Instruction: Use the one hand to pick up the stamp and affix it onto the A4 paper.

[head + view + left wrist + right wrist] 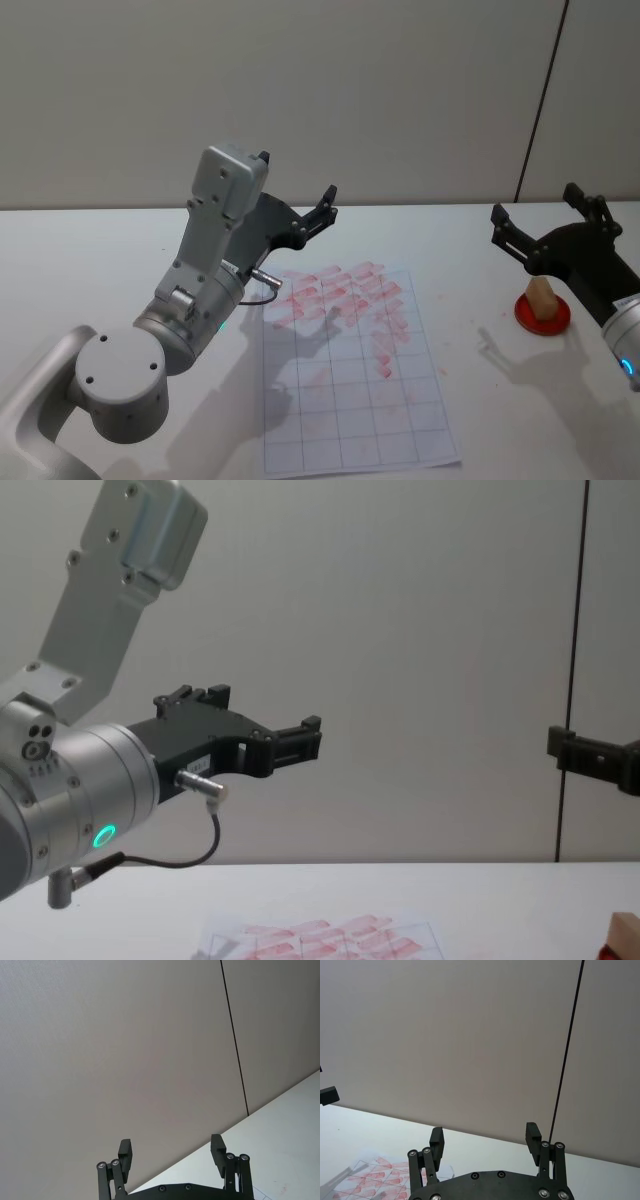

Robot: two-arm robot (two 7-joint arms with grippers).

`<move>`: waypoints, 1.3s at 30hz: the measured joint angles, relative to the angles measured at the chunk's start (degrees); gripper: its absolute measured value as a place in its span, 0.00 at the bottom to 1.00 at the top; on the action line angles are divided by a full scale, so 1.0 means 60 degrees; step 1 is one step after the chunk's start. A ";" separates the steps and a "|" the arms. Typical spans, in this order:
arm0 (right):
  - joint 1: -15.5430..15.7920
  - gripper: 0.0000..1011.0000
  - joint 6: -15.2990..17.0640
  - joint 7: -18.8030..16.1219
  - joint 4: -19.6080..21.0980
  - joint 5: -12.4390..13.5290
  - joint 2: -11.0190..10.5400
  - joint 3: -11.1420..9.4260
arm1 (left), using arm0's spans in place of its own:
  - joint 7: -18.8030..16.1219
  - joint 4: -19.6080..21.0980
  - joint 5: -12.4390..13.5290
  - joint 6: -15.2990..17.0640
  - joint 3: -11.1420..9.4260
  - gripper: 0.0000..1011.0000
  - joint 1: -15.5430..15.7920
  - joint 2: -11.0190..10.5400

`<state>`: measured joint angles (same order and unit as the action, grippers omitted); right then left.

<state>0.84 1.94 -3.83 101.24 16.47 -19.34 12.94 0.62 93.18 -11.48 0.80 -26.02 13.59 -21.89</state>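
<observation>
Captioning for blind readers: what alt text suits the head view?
On the table, a pale wooden stamp stands on a red disc at right, the open right gripper raised close by. A gridded paper with red stamp marks lies centre, the open left gripper raised near its far left corner.

Soft, even light; faint grey shadows on table [100, 250] and A4 paper [350, 400]

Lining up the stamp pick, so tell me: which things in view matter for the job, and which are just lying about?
Job:
right gripper, jaws open
stamp
A4 paper

Lying about:
red disc under the stamp
left gripper, raised beside the paper
</observation>
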 joint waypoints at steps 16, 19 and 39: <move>0.0000 0.99 0.0001 0.0000 -0.0001 -0.0001 0.0000 0.0000 | 0.0000 0.0000 0.0000 0.0000 0.0000 0.99 0.0000 0.0000; 0.0000 0.99 0.0001 0.0000 -0.0002 -0.0001 0.0000 0.0000 | 0.0000 0.0000 0.0000 0.0000 0.0000 0.99 0.0000 0.0000; 0.0041 0.99 0.0401 0.0373 0.0119 -0.0022 0.0136 0.0051 | 0.0000 0.0000 0.0000 0.0000 0.0000 0.99 0.0000 0.0000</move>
<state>1.08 4.35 -1.59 101.95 16.33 -18.52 13.24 0.62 93.18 -11.48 0.79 -26.02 13.59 -21.90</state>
